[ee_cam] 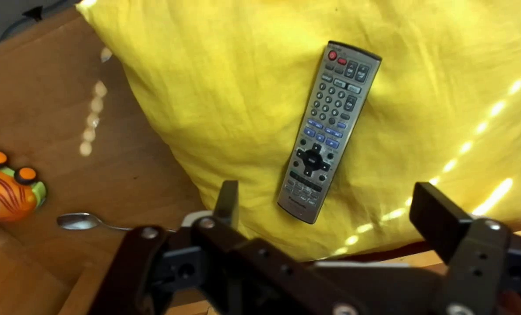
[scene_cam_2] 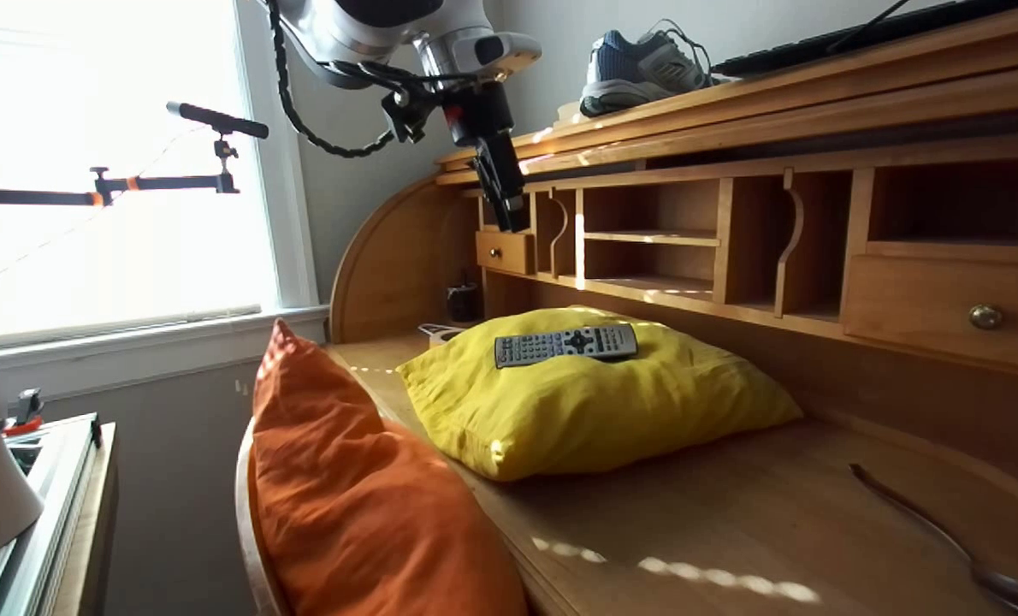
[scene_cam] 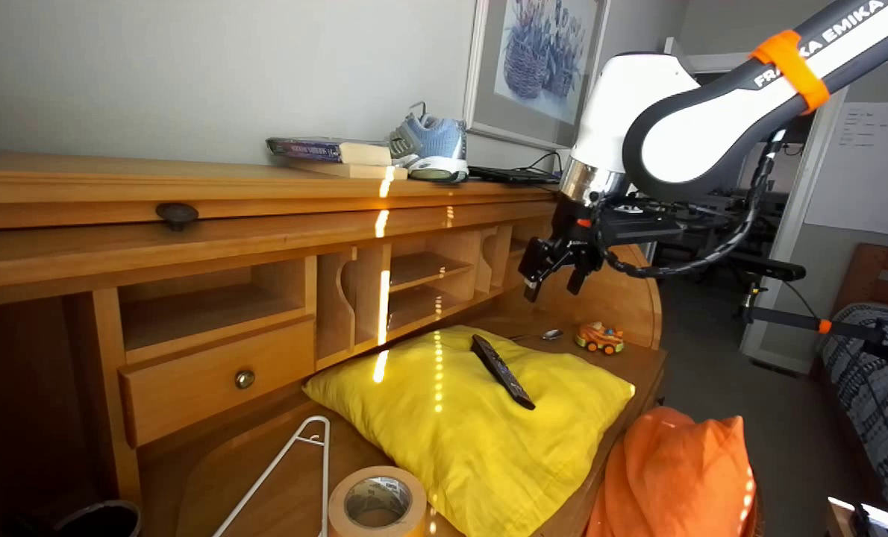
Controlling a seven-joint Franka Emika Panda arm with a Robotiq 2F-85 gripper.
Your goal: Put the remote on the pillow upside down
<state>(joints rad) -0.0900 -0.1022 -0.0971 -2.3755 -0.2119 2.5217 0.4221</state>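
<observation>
The remote (ee_cam: 329, 131) is grey with a black edge. It lies on the yellow pillow (ee_cam: 225, 96), with its buttons facing up. Both exterior views also show the remote (scene_cam: 502, 373) (scene_cam_2: 565, 345) on top of the pillow (scene_cam: 429, 425) (scene_cam_2: 612, 419). My gripper (ee_cam: 330, 203) is open, with nothing between its fingers. In both exterior views the gripper (scene_cam: 554, 287) (scene_cam_2: 513, 224) hangs well above the pillow, apart from the remote. In the wrist view the remote's lower end shows between the two fingers, further down.
The pillow lies on a wooden desk with shelf compartments (scene_cam: 429, 268) behind it. A toy car (scene_cam: 599, 338) and a spoon (scene_cam: 552, 335) lie beside the pillow. A tape roll (scene_cam: 414, 503) and white hanger (scene_cam: 323, 462) lie at another side. An orange pillow (scene_cam_2: 372, 505) stands at the desk's edge.
</observation>
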